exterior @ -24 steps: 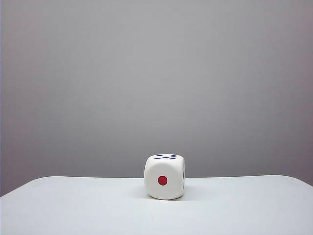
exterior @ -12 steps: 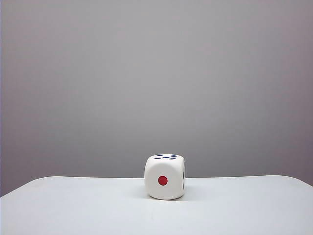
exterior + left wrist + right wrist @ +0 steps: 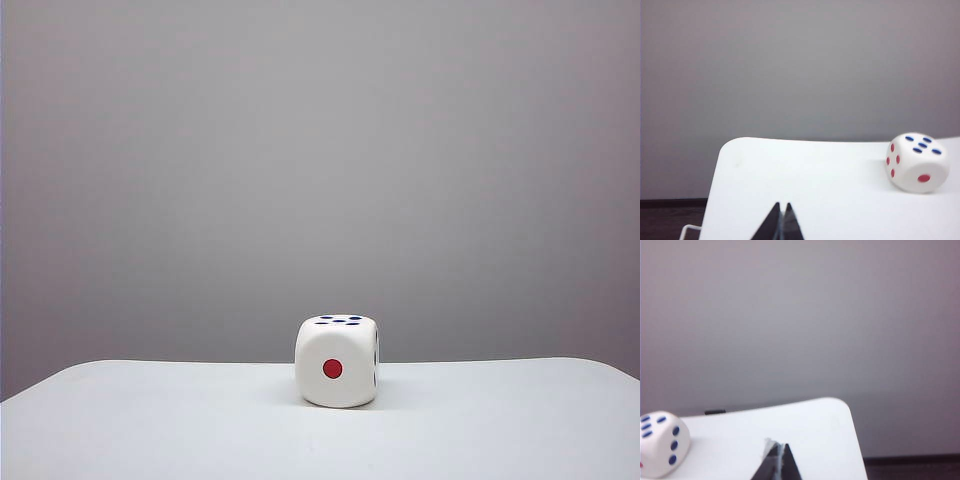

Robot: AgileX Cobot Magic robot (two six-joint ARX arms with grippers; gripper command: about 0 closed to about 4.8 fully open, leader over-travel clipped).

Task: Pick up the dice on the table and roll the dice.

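The dice [image 3: 337, 361] rests on the white table [image 3: 150, 430] near its far edge, red single pip facing the exterior camera, blue pips on top. No gripper shows in the exterior view. In the left wrist view the dice [image 3: 917, 163] lies well off to one side of my left gripper [image 3: 782, 205], whose black tips meet, shut and empty, over the table [image 3: 805, 185]. In the right wrist view the dice [image 3: 661, 443] is partly cut by the frame edge, apart from my right gripper [image 3: 779, 445], also shut with nothing held.
A plain grey wall [image 3: 320, 160] stands behind the table. The table's rounded corner [image 3: 732, 146] and a dark floor [image 3: 670, 220] show beside the left gripper. Another rounded corner [image 3: 842, 407] lies near the right gripper.
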